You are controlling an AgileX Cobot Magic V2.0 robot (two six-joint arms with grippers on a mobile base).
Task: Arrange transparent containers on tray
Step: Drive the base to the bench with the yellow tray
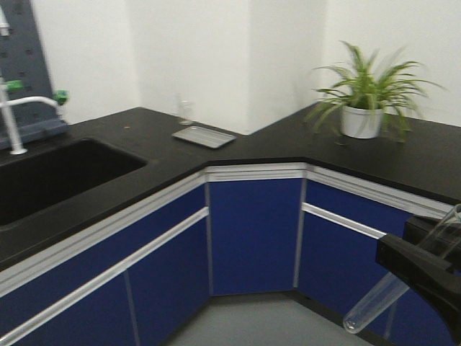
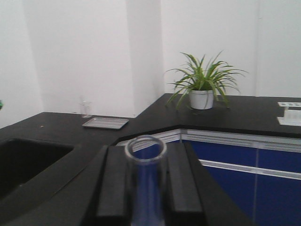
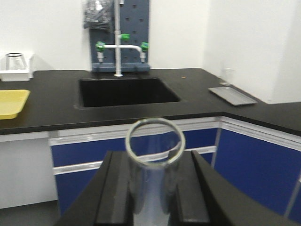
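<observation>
On the corner counter the tray [image 1: 204, 136] holds no tubes, well apart from left gripper [image 2: 146, 160], clamped on a test tube [image 2: 146, 197], and right gripper [image 3: 154, 162], clamped on a second test tube [image 3: 153, 197], so placing is prob. all left to do.

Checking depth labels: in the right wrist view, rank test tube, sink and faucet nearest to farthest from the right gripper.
1. test tube, held in the right gripper.
2. sink, ahead, slightly left.
3. faucet, behind the sink, by the wall.
</observation>
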